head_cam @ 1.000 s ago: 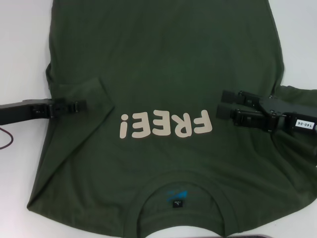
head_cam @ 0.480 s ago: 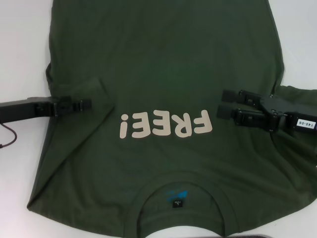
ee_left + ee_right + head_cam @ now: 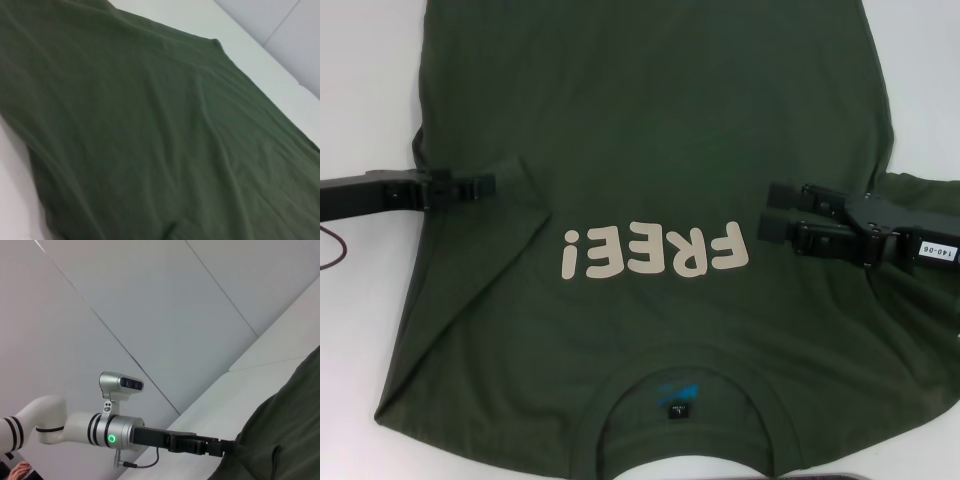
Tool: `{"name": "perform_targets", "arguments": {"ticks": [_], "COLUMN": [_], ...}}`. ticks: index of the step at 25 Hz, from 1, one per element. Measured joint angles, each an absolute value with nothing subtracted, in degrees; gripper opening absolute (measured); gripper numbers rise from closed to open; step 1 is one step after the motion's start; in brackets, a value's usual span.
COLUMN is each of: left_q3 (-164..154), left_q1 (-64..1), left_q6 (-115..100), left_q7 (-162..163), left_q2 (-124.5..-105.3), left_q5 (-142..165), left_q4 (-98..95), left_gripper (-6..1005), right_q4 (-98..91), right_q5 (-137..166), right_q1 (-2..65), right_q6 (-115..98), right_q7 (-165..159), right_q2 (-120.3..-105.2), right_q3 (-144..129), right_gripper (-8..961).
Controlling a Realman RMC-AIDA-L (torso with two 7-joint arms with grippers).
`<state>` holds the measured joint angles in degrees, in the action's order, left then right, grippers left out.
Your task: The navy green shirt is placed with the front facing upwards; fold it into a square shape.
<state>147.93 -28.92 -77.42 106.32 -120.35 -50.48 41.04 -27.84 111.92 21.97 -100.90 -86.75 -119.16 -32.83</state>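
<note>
Navy green shirt (image 3: pixel 650 130) flat on white table (image 3: pixel 365 90), left claw (image 3: pixel 485 185) pinching its sleeve, right claw (image 3: pixel 767 211) spread above

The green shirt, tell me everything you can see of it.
The shirt is dark olive cotton-like fabric, spread front-up on a white table, collar nearest the robot, with cream "FREE!" lettering on the chest and a small dark neck label. The left gripper is at a folded-in sleeve; the right gripper, open, hovers beside the lettering.

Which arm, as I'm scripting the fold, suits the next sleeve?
Probably right: the right claw hangs open over the navy green shirt by its unfolded sleeve; the left claw sits at a sleeve already folded in.
</note>
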Motion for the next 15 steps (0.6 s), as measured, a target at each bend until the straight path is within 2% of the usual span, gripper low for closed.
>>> {"name": "perform_targets", "arguments": {"ticks": [15], "left_q3": [145.7], "left_q1": [-28.6], "left_q6": [-74.5], "left_q7": [106.2], "left_q2": [-120.47], "left_q5": [-50.3], "left_q4": [40.6], "left_gripper": [756], "right_q4": [-27.6], "right_q5": [112.0], "right_q1": [22.0], "right_q6": [-100.9], "right_q7": [-87.0], "right_q2": [-118.98], "right_q3": [-32.8], "right_gripper": [924]}}
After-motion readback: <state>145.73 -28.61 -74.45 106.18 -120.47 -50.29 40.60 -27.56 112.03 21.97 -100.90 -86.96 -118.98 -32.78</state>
